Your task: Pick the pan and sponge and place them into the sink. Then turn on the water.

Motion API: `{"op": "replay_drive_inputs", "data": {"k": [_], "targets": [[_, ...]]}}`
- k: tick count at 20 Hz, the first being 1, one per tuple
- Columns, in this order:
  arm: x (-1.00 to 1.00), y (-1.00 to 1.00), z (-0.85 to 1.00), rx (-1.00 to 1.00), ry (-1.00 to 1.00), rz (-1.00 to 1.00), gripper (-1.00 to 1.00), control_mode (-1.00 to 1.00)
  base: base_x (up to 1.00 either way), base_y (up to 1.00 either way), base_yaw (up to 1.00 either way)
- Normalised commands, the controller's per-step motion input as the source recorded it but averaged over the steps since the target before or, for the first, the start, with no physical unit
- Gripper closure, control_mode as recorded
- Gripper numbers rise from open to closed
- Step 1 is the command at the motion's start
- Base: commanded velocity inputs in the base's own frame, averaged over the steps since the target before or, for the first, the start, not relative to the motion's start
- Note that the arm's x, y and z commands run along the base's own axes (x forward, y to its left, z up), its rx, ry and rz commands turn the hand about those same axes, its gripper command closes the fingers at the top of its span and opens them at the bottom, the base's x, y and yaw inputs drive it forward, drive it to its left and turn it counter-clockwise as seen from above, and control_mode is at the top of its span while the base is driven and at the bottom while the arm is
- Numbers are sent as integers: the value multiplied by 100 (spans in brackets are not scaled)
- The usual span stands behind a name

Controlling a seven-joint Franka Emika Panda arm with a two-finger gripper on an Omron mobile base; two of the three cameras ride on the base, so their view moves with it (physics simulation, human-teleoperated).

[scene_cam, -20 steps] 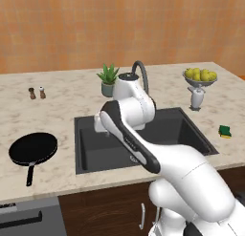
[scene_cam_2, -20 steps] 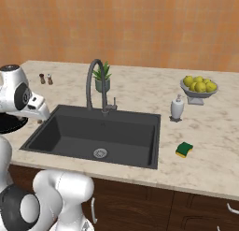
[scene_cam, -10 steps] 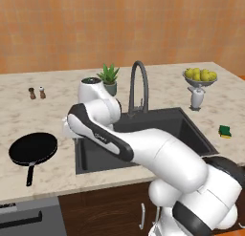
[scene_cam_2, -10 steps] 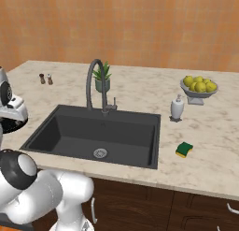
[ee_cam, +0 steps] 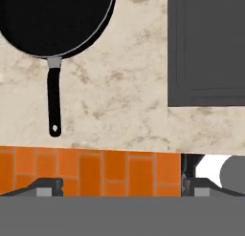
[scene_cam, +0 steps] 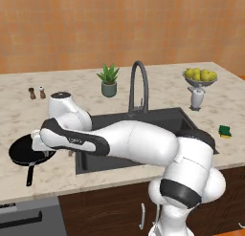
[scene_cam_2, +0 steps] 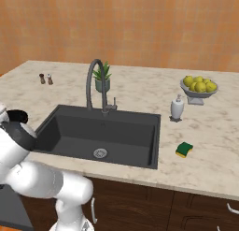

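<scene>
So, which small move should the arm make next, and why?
Probably lower the open gripper toward the pan and centre on its handle. The pan lies ungrasped on the counter beside the sink, and the handle sits left of the fingertips.

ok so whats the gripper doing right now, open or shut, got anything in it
Gripper: open, holding nothing; its tips stand wide apart above the counter, with the pan ahead and untouched.
</scene>
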Motion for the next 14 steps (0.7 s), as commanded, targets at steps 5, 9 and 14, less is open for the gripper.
{"op": "replay_drive_inputs", "data": {"k": [5,9,14], "targets": [[10,83,-34,0,0,0,-100,-100,0,0,0],[15,67,-32,0,0,0,-100,-100,0,0,0],[22,33,-33,-3,0,0,-100,-100,0,0,0]]}}
